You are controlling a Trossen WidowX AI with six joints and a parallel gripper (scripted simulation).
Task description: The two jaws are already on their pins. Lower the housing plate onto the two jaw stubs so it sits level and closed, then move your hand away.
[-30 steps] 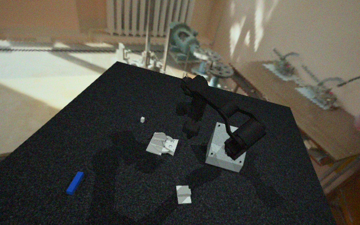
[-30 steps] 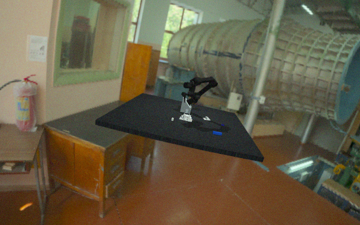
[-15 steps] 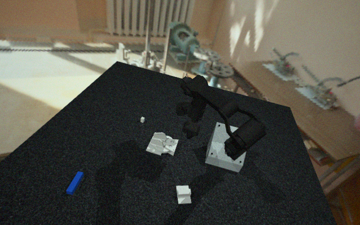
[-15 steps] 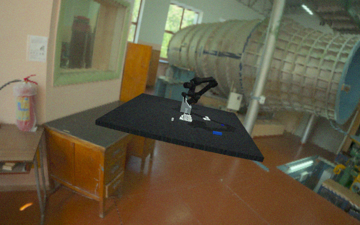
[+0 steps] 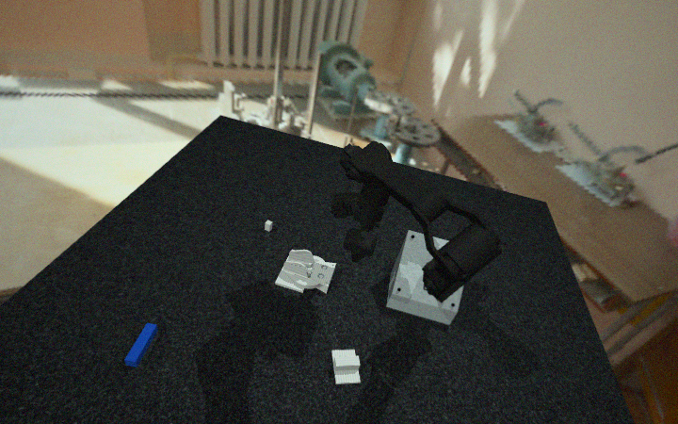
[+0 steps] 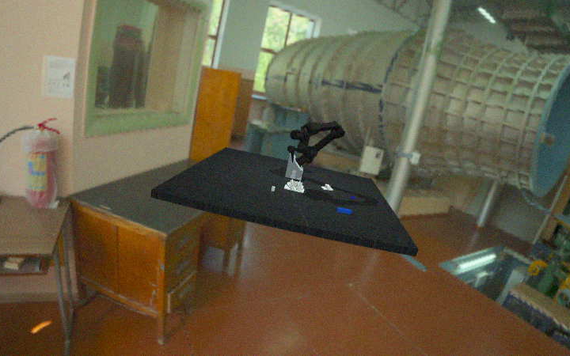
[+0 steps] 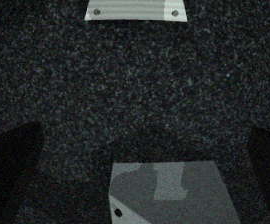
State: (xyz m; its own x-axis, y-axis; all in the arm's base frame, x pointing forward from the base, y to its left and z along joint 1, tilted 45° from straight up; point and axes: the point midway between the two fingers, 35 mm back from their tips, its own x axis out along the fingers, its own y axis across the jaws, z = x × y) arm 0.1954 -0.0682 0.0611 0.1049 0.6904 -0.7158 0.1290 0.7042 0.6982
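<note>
The housing plate [image 5: 328, 270] [image 7: 136, 11] is white with round marks and small corner holes. It lies on the white jaw assembly [image 5: 293, 272] [image 6: 294, 187], and round stub marks show in its face in the top view. It looks about level there, but the seam is too small to judge. The wrist view shows only the plate's near edge with two holes. My gripper [image 5: 350, 225] [image 6: 298, 154] [image 7: 147, 136] is open and empty. It hangs above the table, to the side of the assembly, between it and the grey block, and touches neither.
The tall grey block [image 5: 407, 274] [image 6: 294, 172] [image 7: 201, 187] stands beside the assembly, under the arm. A white stepped piece [image 5: 346, 366] [image 6: 327, 187], a small white cube [image 5: 268, 225] [image 6: 272, 188] and a blue bar [image 5: 140, 345] [image 6: 343, 210] lie on the black table [image 5: 172, 210] [image 6: 242, 195].
</note>
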